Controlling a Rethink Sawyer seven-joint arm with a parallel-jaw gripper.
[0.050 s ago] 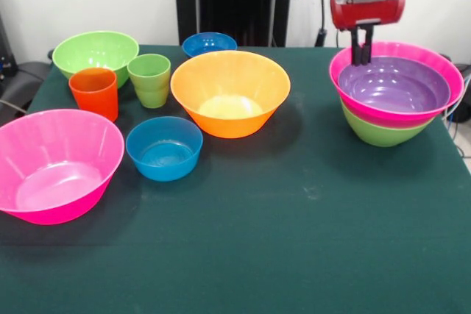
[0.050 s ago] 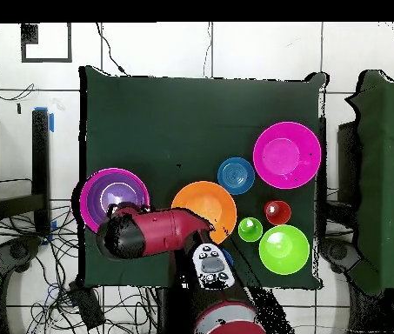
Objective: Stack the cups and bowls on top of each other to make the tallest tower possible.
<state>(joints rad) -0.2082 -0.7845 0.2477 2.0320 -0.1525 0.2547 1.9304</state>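
The tower (image 1: 394, 97) stands at the right of the table: a green bowl (image 1: 379, 134) at the base, a big pink bowl (image 1: 441, 64) in it, a shallow purple bowl (image 1: 394, 87) (image 2: 113, 196) on top. My gripper (image 1: 360, 55) reaches down to the tower's far rim. Loose on the left are a big pink bowl (image 1: 55, 163) (image 2: 287, 155), a blue bowl (image 1: 164, 147) (image 2: 235, 175), an orange bowl (image 1: 230, 92) (image 2: 202, 204), a green bowl (image 1: 96, 53) (image 2: 283, 249), a small blue bowl (image 1: 210, 43), an orange-red cup (image 1: 94, 92) (image 2: 277, 211) and a green cup (image 1: 149, 79) (image 2: 250, 229).
The dark green table cloth (image 1: 294, 240) is bare across the front and middle. The tower sits close to the table's right edge. In the overhead view the red arm (image 2: 161, 230) crosses over the orange bowl's edge and hides part of the tower.
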